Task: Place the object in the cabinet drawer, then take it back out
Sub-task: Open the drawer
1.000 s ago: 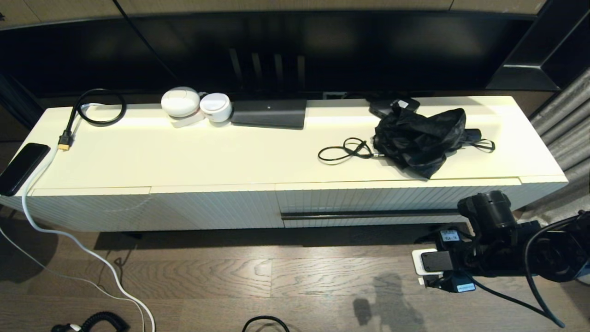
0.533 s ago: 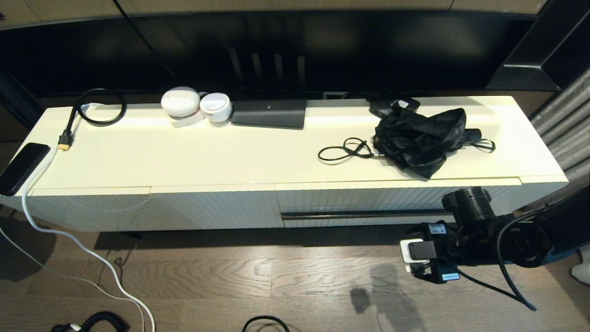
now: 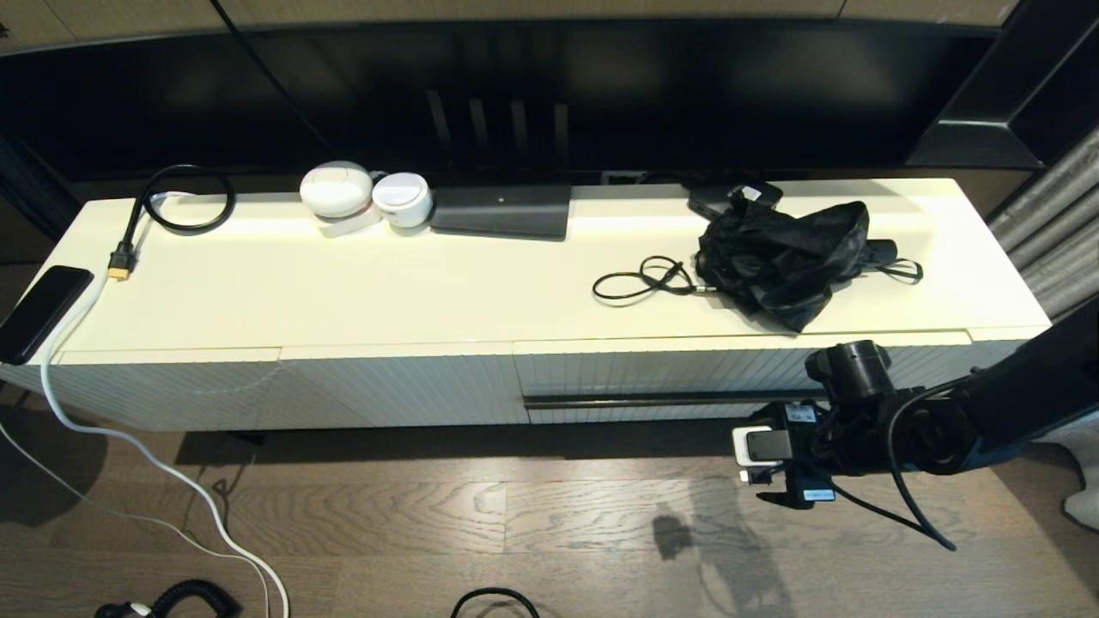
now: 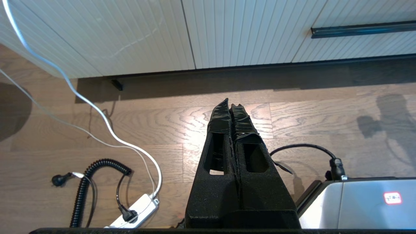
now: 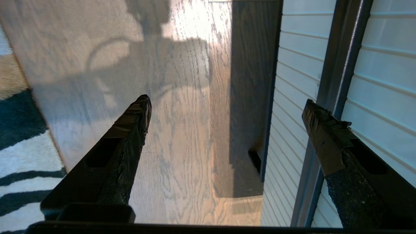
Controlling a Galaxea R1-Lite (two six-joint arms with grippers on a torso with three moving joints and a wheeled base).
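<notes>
You look at home living room: long cream TV cabinet (image 3: 361,292), dark TV screen (image 3: 515,86), wood floor (image 3: 515,515), striped rug (image 5: 16,156).

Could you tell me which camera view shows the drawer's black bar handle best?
The head view: the black bar handle shows almost end to end along the closed cabinet drawer, with the right gripper near its right end. The right wrist view shows a close stretch between the open fingers; the left wrist view shows only its left part.

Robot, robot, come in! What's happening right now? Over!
Right tool open, beside the drawer handle, not gripping. Left tool shut, parked over floor. Cabinet drawer closed. Nothing in the way.
</notes>
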